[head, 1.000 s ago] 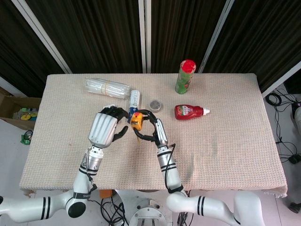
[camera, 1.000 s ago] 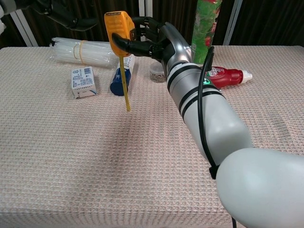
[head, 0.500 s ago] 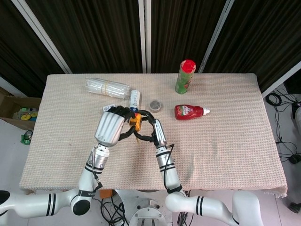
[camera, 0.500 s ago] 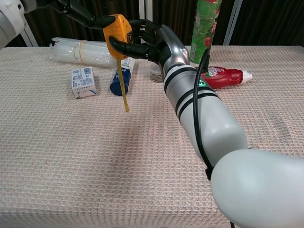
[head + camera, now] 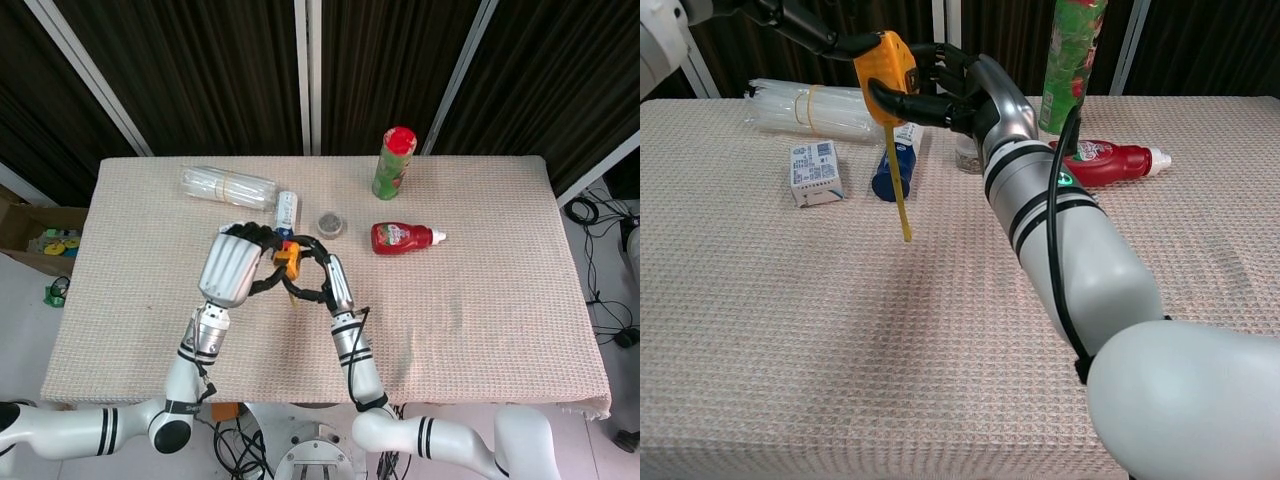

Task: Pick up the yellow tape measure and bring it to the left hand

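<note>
Head view shows the yellow tape measure [image 5: 289, 257] held above the table [image 5: 480, 300], in front of the small round tin [image 5: 328, 222], squeezed between the right hand [image 5: 312, 272] and the left hand [image 5: 236, 262]; the right hand's dark fingers wrap its case, while the left hand's broad back hides most of its own fingers, so whether they have closed on the case cannot be told from here. Chest view makes the grip plainer: the right hand [image 5: 952, 92] clamps the tape measure [image 5: 885, 72] with fingers curled round its body, and the left fingertips [image 5: 830, 40] touch its far side, the rest of that hand cut off by the frame's top corner. A wrist strap hangs loose below the case, above the cloth, in front of the blue tube [image 5: 892, 165]. The case looks hard, compact and fairly light, probably smooth plastic, so it is best taken across its flat sides; the dangling strap is thin, flexible and a poor handhold.
</note>
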Motion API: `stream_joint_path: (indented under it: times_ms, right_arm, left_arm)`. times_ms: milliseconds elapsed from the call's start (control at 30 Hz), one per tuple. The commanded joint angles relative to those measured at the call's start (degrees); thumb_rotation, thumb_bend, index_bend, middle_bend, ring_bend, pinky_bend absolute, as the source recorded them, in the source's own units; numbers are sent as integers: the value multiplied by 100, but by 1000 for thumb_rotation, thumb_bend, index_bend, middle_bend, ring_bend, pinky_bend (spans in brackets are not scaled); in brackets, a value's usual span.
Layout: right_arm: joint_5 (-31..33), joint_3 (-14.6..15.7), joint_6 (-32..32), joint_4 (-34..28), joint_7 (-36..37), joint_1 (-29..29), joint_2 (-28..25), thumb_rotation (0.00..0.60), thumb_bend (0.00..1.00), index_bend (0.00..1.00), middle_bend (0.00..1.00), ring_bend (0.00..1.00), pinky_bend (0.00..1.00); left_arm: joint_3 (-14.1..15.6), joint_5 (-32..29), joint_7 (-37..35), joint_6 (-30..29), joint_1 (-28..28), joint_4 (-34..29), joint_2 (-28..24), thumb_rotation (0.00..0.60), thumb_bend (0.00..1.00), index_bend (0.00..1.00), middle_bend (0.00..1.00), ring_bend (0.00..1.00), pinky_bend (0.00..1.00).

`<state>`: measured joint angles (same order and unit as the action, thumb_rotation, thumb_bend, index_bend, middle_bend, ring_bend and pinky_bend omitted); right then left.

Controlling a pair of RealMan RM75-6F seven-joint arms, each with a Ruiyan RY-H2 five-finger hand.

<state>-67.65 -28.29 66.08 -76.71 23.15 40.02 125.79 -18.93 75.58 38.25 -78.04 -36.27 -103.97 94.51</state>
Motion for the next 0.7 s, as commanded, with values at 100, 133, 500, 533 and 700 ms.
stream_joint_path:
  times_ms: [100,133,500,533,700]
  right_arm:
    - [-20,4,1,-4,21,-4,-8,600,449,629,475,436,286]
    - [-30,11,6,-8,28,-9,-10,600,449,629,475,436,286]
    - [-79,55,-18,-33,75,-22,-36,600,448,629,475,435,286]
    - [-83,60,-24,-32,77,-21,-38,600,448,629,475,435,286]
    - [-74,70,-65,-13,76,-14,-47,600,448,629,475,435,286]
  left_arm:
    - [39,-14,70,-45,6,21,-64,541,353,516,509,449,548]
    - [45,-18,75,-61,9,22,-76,542,355,516,510,449,548]
    - [87,186,276,-259,-33,157,-131,409,487,531,523,460,558]
    - [82,205,268,-280,-37,164,-131,380,501,531,522,460,558]
    - [74,213,243,-307,-47,158,-151,378,508,531,522,460,559]
